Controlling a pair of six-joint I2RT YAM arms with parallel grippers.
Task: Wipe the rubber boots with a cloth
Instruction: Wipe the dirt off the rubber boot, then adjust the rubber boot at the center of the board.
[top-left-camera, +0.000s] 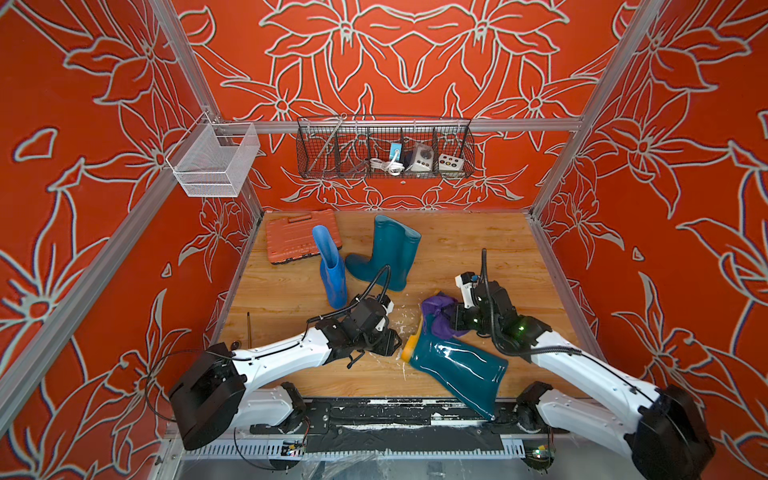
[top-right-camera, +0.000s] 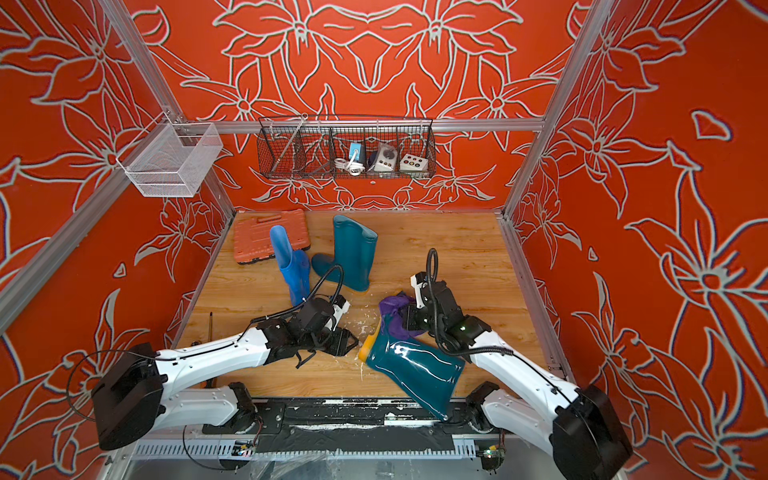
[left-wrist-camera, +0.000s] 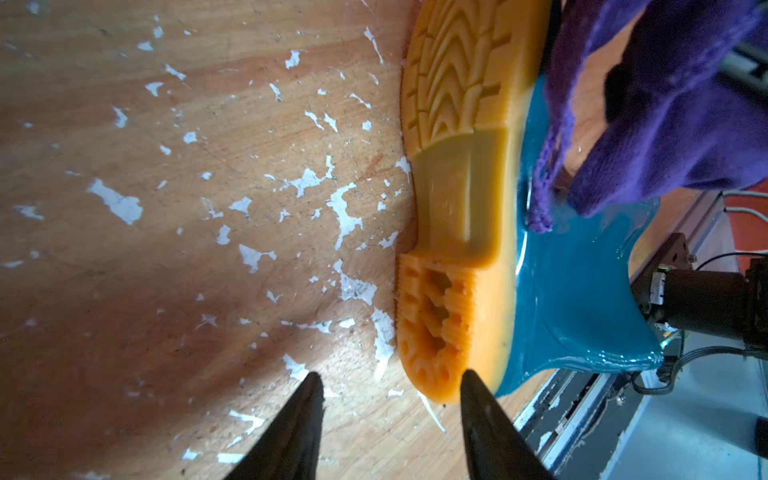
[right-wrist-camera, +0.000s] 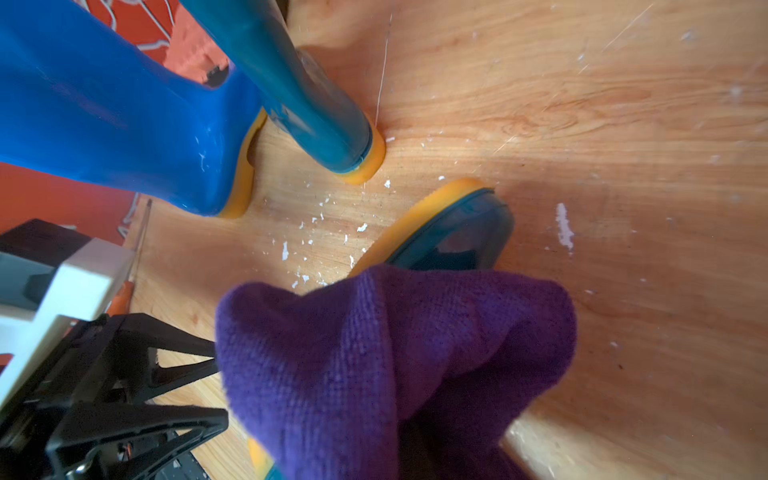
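One teal boot (top-left-camera: 457, 365) lies sideways, purple cloth (top-left-camera: 434, 309) bunched over its foot. Beyond it stand the blue boot (top-left-camera: 332, 270) and second teal boot (top-left-camera: 392, 253).

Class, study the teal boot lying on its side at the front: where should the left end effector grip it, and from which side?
Likely the orange heel of the lying teal boot, approached from the robot's left: the sole faces the open left end effector, and the heel rim is narrower than the wide, glossy shaft.
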